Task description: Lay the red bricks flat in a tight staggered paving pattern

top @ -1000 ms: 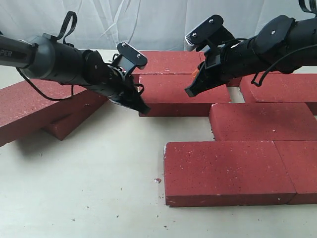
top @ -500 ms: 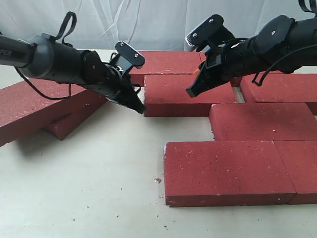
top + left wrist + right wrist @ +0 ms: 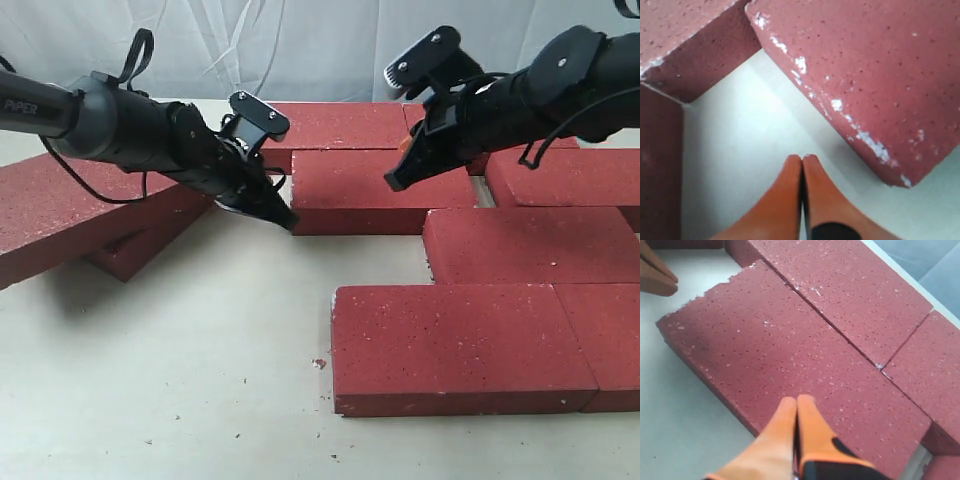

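1. Left fingers [image 3: 279, 211] clenched empty, tip at the middle brick [image 3: 345, 190], near-left corner, on the desk [image 3: 180, 340].
2. Right fingers [image 3: 398, 178] clenched too, hovering above its top.
3. Best play: shove squarely rightward, closing the gap without skewing it.

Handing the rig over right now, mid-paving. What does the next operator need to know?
Left gripper: jaws shut, empty, tip at the near left corner of the middle brick.
Right gripper: jaws shut, empty, over that brick's top.
Done: rows lie flat on the right, including the front brick.
Left: the tilted brick leans on the brick under it at far left, unplaced; some gaps need closing.
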`<state>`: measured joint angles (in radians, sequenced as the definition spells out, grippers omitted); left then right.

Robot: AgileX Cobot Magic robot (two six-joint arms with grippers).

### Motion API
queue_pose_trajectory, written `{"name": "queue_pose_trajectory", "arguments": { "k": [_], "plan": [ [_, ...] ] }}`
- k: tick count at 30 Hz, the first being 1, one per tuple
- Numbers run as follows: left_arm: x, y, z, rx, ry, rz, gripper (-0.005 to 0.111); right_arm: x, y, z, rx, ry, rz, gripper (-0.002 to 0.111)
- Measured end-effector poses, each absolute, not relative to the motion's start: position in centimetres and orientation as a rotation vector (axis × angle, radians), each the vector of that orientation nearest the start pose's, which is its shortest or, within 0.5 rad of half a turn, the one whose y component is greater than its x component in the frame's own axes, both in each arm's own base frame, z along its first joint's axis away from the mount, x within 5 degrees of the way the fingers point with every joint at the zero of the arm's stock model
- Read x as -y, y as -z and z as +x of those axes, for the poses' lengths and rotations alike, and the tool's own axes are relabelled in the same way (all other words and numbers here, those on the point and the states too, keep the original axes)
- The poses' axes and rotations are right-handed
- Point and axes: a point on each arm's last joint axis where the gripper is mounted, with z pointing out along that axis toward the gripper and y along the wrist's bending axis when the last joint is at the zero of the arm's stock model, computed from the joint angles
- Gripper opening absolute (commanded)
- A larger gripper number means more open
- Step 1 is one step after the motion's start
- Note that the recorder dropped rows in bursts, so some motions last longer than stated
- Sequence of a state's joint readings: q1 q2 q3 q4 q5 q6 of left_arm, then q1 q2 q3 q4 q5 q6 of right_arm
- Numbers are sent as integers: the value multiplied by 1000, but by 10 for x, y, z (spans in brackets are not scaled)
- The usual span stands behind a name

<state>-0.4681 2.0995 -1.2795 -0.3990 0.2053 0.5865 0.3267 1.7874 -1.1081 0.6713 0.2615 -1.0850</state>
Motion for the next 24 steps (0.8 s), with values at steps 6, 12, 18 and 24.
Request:
{"name": "queue_pose_trajectory", "arguments": {
  "k": [6, 12, 18, 24],
  "plan": [
    [207, -118, 388, -2378, 243, 830, 0, -92, -238, 352, -2239, -193, -730, -1],
    [219, -123, 386, -2386, 287, 847, 0, -77, -244, 350, -2271, -205, -678, -1],
    [226, -127, 385, -2397, 330, 836, 0, -77, -243, 349, -2277, -210, -677, -1],
    [231, -129, 386, -2376, 348, 779, 0, -77, -243, 349, -2277, -209, -678, -1]
  ]
}}
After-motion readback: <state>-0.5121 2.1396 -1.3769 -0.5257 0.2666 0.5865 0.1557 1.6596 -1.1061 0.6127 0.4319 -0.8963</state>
